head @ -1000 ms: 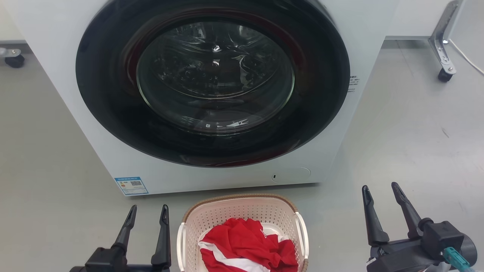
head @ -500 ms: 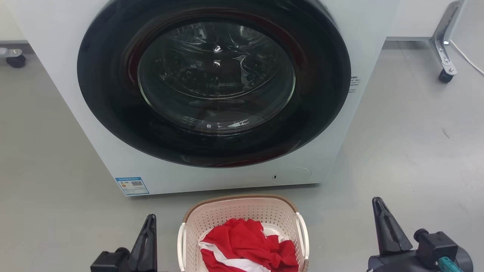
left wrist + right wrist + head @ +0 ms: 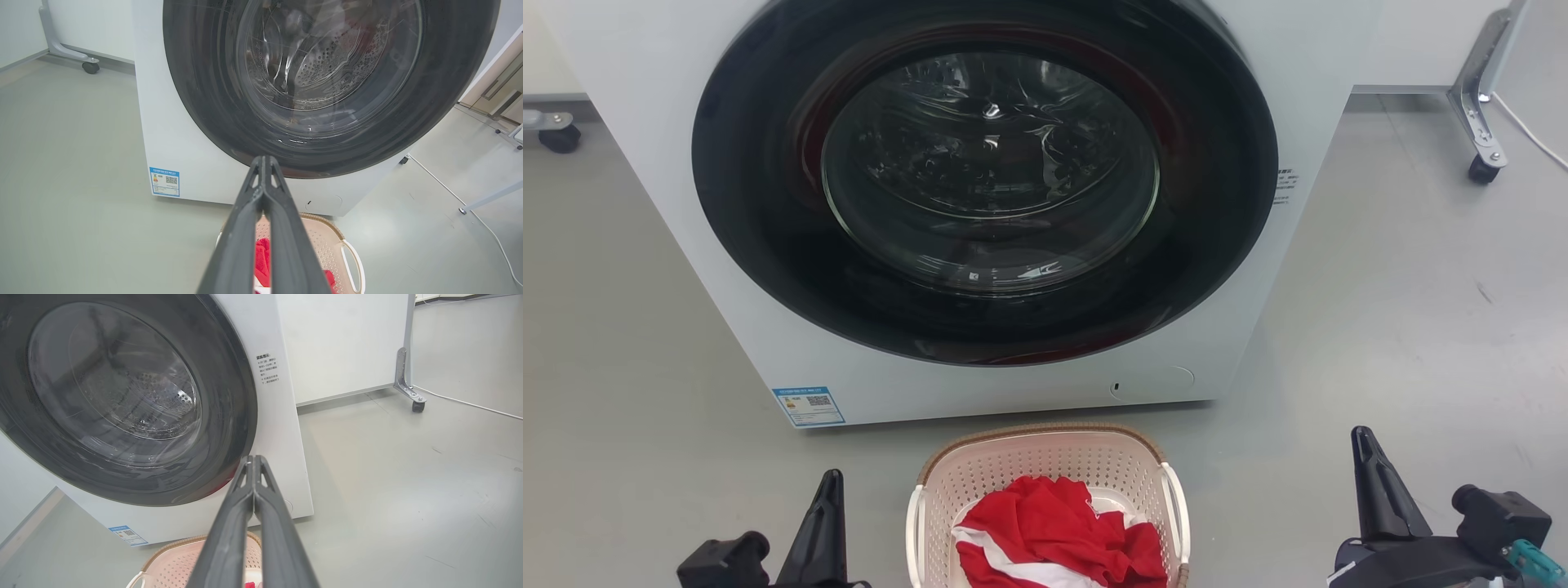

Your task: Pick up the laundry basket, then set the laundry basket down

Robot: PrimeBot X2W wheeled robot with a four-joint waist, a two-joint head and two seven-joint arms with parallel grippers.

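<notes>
The laundry basket (image 3: 1045, 461) is cream-white and perforated, with a brown rim and white side handles. It stands on the floor in front of the washing machine and holds a red and white cloth (image 3: 1054, 535). My left gripper (image 3: 829, 483) is to its left, shut and empty, apart from the basket. On the basket's right, further off, my right gripper (image 3: 1364, 441) is also shut on nothing. The left wrist view looks past the shut left gripper (image 3: 263, 161) down at the basket (image 3: 327, 241). A corner of the basket (image 3: 175, 559) appears in the right wrist view, below the right gripper (image 3: 253, 459).
A white washing machine (image 3: 849, 376) with a large dark round door (image 3: 988, 171) stands right behind the basket. Grey floor (image 3: 1405, 310) spreads to both sides. A metal leg with a caster (image 3: 1478, 167) and a white cable (image 3: 1531, 135) are at the far right.
Both grippers have gone from open to shut and have drawn back toward the bottom edge. The basket has stayed where it was.
</notes>
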